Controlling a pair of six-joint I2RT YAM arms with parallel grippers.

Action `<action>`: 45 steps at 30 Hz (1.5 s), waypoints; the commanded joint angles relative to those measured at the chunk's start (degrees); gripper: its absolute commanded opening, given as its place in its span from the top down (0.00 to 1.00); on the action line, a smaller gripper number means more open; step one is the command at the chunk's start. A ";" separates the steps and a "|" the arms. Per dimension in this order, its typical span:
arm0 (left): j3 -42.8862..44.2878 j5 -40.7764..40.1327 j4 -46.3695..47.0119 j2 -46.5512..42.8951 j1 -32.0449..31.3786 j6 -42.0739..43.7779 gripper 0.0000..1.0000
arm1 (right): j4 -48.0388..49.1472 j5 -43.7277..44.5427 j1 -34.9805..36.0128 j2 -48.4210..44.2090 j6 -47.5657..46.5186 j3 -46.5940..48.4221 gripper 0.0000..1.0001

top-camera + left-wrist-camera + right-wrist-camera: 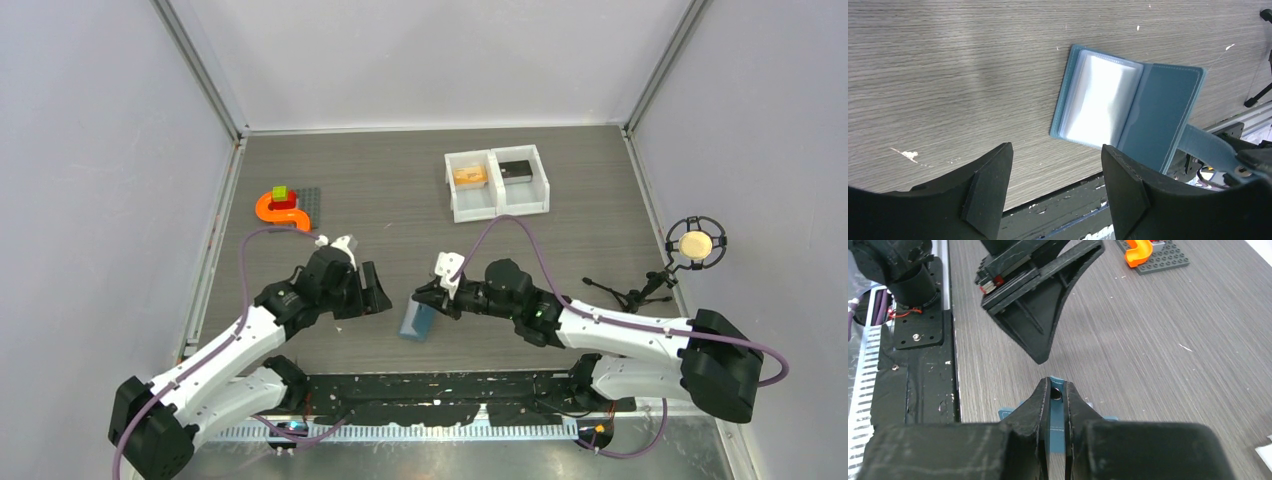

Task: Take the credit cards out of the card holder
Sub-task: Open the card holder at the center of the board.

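Note:
The light-blue card holder [417, 320] hangs open above the table near the front edge. In the left wrist view its clear inner pockets [1100, 100] look empty. My right gripper [428, 297] is shut on the holder's snap strap [1057, 405], which also shows in the left wrist view [1205, 146]. My left gripper [378, 292] is open and empty just left of the holder, fingers [993, 185] apart above the table. The orange-yellow card [469, 175] and the dark card [516, 170] lie in the white tray, one per compartment.
The white two-compartment tray [497, 208] stands at the back centre-right. An orange curved toy piece [280, 208] sits on a grey stud plate [308, 200] at the back left, and shows in the right wrist view [1138, 251]. A round device on a small stand [696, 244] is at the right edge.

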 commanded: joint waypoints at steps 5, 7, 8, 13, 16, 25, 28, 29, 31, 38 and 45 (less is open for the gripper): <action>-1.66 -0.36 4.60 1.79 0.38 -0.94 0.34 | 9.78 -4.18 0.24 1.49 2.25 -4.17 0.92; -2.06 0.51 5.29 2.23 0.40 -0.53 0.34 | 10.75 -3.33 0.23 0.56 4.27 -5.67 0.90; -1.96 0.54 5.27 2.37 0.45 -0.35 0.34 | 11.15 -1.79 0.23 0.09 4.99 -6.86 0.87; -1.53 1.14 5.48 3.47 0.38 0.78 0.36 | 0.09 9.21 0.24 -5.10 11.83 -7.95 0.82; -2.25 2.51 7.77 3.39 0.34 1.17 0.37 | -4.51 12.84 0.23 -10.70 16.95 -10.27 0.81; -2.88 2.38 10.30 6.62 0.32 -0.08 0.39 | -26.70 30.64 0.23 -17.55 36.34 -11.51 0.71; -2.98 3.19 11.24 7.80 0.28 -0.94 0.39 | -31.71 31.85 0.23 -17.09 41.73 -10.60 0.64; -3.11 3.40 11.59 8.08 0.32 -1.24 0.39 | -32.77 32.00 0.23 -16.68 44.27 -9.83 0.63; -3.44 3.82 12.28 8.31 0.28 -1.58 0.39 | -36.26 32.55 0.22 -15.92 47.94 -8.02 0.59; -5.00 6.37 16.65 8.56 0.33 -1.83 0.39 | -48.49 34.79 0.21 -14.66 56.56 0.84 0.49; -6.31 8.21 19.32 9.67 0.33 -2.25 0.39 | -49.16 33.88 0.23 -13.32 60.74 8.39 0.49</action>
